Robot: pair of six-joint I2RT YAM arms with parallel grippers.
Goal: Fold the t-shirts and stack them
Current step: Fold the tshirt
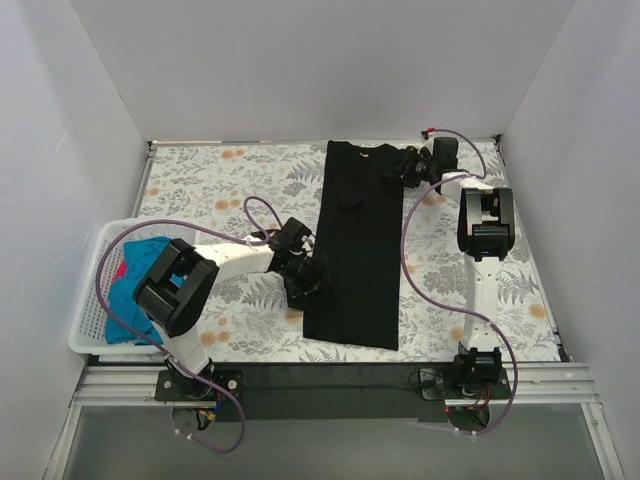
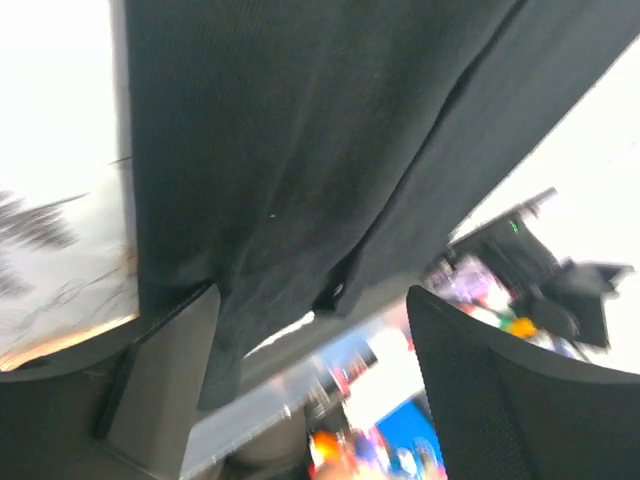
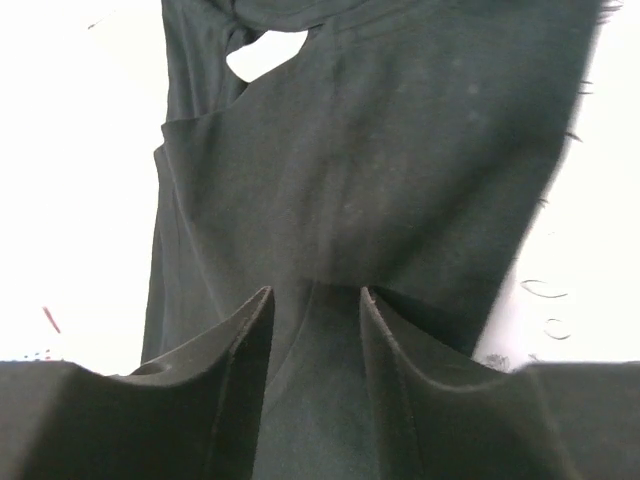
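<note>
Nearest the lens in each wrist view are that arm's own dark fingers. On the left gripper [image 2: 312,300] they stand spread wide; a hanging edge of the black t-shirt [image 2: 300,130] touches the left-hand finger [image 2: 160,380], and nothing is clamped. On the right gripper [image 3: 313,292] the fingers are about half closed with black t-shirt [image 3: 400,150] filling the gap and creases running toward it. Whether they truly pinch the cloth, I cannot tell.

From above, the black t-shirt [image 1: 355,250] lies as 1 long narrow strip down the middle of the frame, collar at the top. It rests on a table [image 1: 220,180] covered in a pale leaf-and-flower print, with plain white walls on 3 sides. At lower left, a white plastic basket [image 1: 85,320] holds a teal t-shirt [image 1: 135,290] and a bit of pink cloth [image 1: 122,270].

Reaching low from the lower left, the left arm [image 1: 230,258] has its left gripper [image 1: 305,280] at the strip's lower left edge. On the right of the frame, the right arm [image 1: 480,270] stretches up, its right gripper [image 1: 410,168] at the collar end.
</note>
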